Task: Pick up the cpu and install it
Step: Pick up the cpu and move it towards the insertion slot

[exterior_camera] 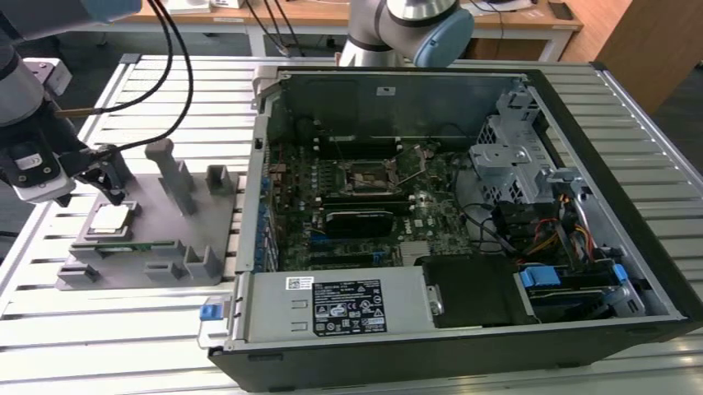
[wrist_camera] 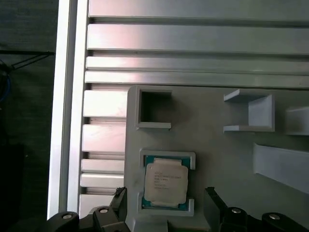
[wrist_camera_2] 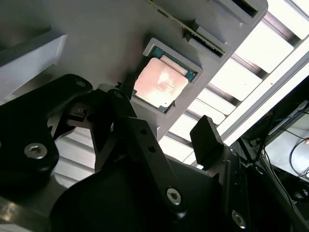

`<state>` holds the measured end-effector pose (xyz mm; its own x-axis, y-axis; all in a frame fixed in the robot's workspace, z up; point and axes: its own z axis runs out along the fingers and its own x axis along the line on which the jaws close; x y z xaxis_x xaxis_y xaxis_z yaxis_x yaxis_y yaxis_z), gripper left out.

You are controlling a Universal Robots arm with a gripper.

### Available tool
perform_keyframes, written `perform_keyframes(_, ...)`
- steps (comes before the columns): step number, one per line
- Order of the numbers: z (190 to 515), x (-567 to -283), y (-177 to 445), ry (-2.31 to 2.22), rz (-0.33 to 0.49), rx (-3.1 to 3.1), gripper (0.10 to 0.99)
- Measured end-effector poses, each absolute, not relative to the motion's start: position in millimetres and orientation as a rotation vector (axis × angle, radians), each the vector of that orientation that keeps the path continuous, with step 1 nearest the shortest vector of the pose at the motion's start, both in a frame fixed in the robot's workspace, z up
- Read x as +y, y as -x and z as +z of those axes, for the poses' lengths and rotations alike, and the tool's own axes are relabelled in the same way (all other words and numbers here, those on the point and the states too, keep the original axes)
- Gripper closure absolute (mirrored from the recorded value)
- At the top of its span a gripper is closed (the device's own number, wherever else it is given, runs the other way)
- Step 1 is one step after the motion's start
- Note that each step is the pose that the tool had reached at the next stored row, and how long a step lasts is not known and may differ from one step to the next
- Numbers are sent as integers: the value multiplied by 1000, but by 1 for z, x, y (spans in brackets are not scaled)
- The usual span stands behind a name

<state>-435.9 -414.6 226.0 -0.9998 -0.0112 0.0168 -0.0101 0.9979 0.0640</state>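
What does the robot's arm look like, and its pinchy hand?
The arm is a silvery-grey tube with pale blue caps on its joints. Black cables loop down along it. The gripper is black, built of chunky linked bars with round silver screws, and ends in two flat fingers.

i'm watching a bench scene set on a slatted aluminium table (exterior_camera: 132,329), whose long pale ribs run across the exterior view. beyond the table's far edge stands a wooden desk (exterior_camera: 329,15), with dark cables (exterior_camera: 280,33) hanging down its front. off the table's far corner, on the exterior view's right, i make out the side of a wooden cabinet (exterior_camera: 648,41). past the table's edge on the exterior view's left, the floor (exterior_camera: 94,49) is dark grey. in the first wrist view the floor beside the table's rim looks almost black. in the second wrist view the table's slats glare white with reflected light.
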Motion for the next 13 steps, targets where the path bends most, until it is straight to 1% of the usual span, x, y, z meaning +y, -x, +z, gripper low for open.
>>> perform_keyframes(13,205,-415,436,-11,-100,-3123,357)
